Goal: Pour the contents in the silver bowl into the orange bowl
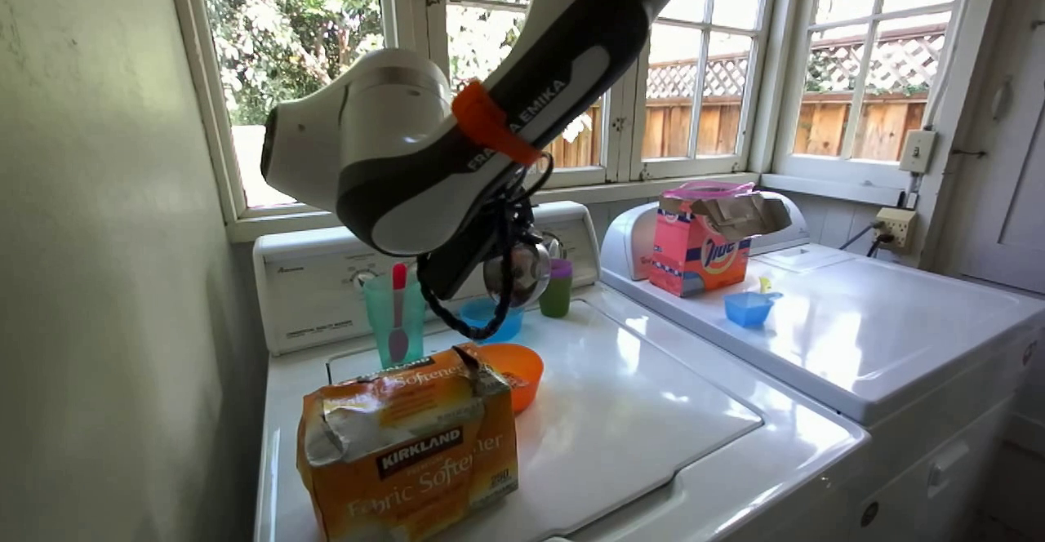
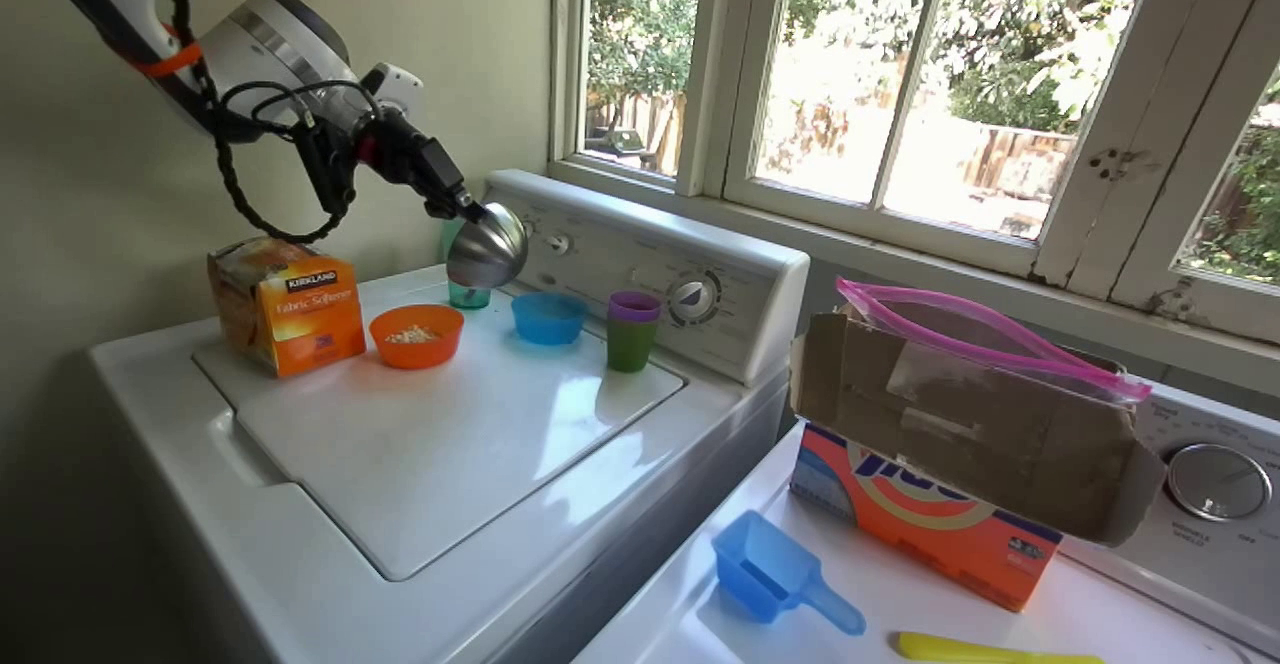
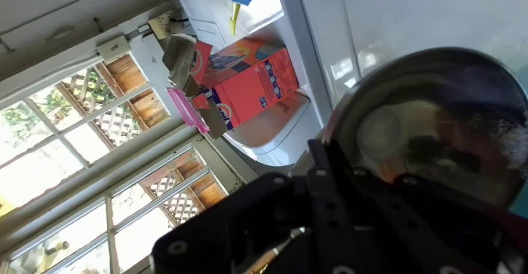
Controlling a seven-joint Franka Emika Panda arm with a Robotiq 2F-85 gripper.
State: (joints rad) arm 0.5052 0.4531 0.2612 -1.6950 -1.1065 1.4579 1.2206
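Black fingers [image 3: 317, 162] of the gripper [image 2: 473, 210] pinch the edge of the silver bowl [image 2: 490, 249], tipped in the air in the upper left of an exterior view. Down and left sits the orange bowl [image 2: 418, 356], with pale bits [image 2: 412, 335] inside. Just beside it, a softener box [image 2: 290, 307] says "KIRKLAND" and "Fabric Softener". In an exterior view, the arm [image 1: 584, 52] says "EMIKA" near the top middle, and farther right a pink-and-orange box [image 1: 700, 250] says "Tide".

In an exterior view the orange cardboard softener box [image 1: 408, 448] hides part of the round orange plastic bowl [image 1: 525, 383]; its pale bits [image 2: 412, 335] look too small to name.
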